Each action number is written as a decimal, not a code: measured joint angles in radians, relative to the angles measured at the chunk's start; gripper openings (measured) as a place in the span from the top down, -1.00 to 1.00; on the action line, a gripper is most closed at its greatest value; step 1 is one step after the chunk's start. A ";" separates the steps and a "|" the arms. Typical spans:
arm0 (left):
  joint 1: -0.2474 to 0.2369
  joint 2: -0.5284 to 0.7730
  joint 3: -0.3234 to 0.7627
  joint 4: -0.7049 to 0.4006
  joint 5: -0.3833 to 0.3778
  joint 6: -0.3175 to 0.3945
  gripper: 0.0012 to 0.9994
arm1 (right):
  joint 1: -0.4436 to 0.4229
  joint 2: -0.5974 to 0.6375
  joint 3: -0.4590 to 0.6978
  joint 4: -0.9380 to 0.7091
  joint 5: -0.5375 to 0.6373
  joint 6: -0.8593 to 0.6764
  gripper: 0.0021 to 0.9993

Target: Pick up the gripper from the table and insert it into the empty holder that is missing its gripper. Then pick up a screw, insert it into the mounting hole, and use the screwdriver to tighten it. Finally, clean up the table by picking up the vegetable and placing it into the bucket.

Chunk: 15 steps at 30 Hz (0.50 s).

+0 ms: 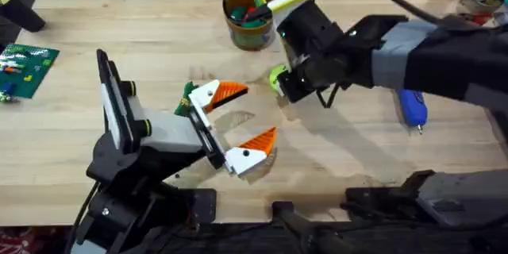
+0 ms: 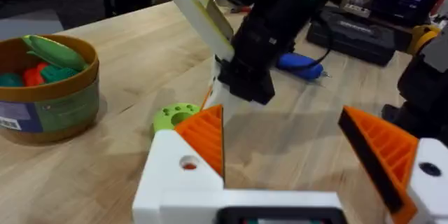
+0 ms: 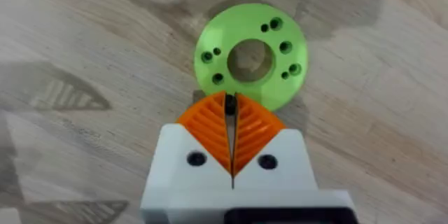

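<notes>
A: Overhead first. Where does the task stand?

B: The right gripper (image 1: 287, 87) hangs over the lime-green round plastic disc with holes (image 1: 278, 75). Judging by that, the screw step is in hand: something tiny may be pinched at the tips, but it cannot be made out. The bright blue pen-shaped electric screwdriver (image 1: 412, 106) lies on the pale wooden table (image 1: 159, 40) off to the outer side of that gripper, untouched. The small round ochre-yellow bucket (image 1: 248, 17) stands just beyond the gripper, with red and green pieces inside.

A: And the left gripper (image 1: 242, 117)?

B: It is spread wide, holding nothing, near the right one and short of the disc.

A: Left wrist view?

B: The orange ribbed pads (image 2: 204, 134) stand well apart. The green disc (image 2: 173, 117) lies flat just ahead of them, the bucket (image 2: 49, 105) beside and farther off, glossy with a thick rim. The blue screwdriver (image 2: 299, 64) lies beyond the other arm.

A: Right wrist view?

B: The fingers (image 3: 231, 133) are pressed together, their tips touching the disc's near edge (image 3: 250, 56). The disc is matte, with a large centre bore and small holes around it.

A: Next move?

B: Likely lining the tips up over one small hole, which calls for fine, steady placement.
</notes>
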 joint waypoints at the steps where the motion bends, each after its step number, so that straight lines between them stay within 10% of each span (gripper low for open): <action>1: 0.000 0.000 0.000 0.000 0.000 0.000 -0.97 | 0.000 -0.002 0.013 -0.010 0.000 -0.002 0.99; 15: 0.000 0.000 0.000 0.000 0.000 0.000 -0.97 | -0.064 -0.124 0.210 -0.167 0.001 -0.013 0.99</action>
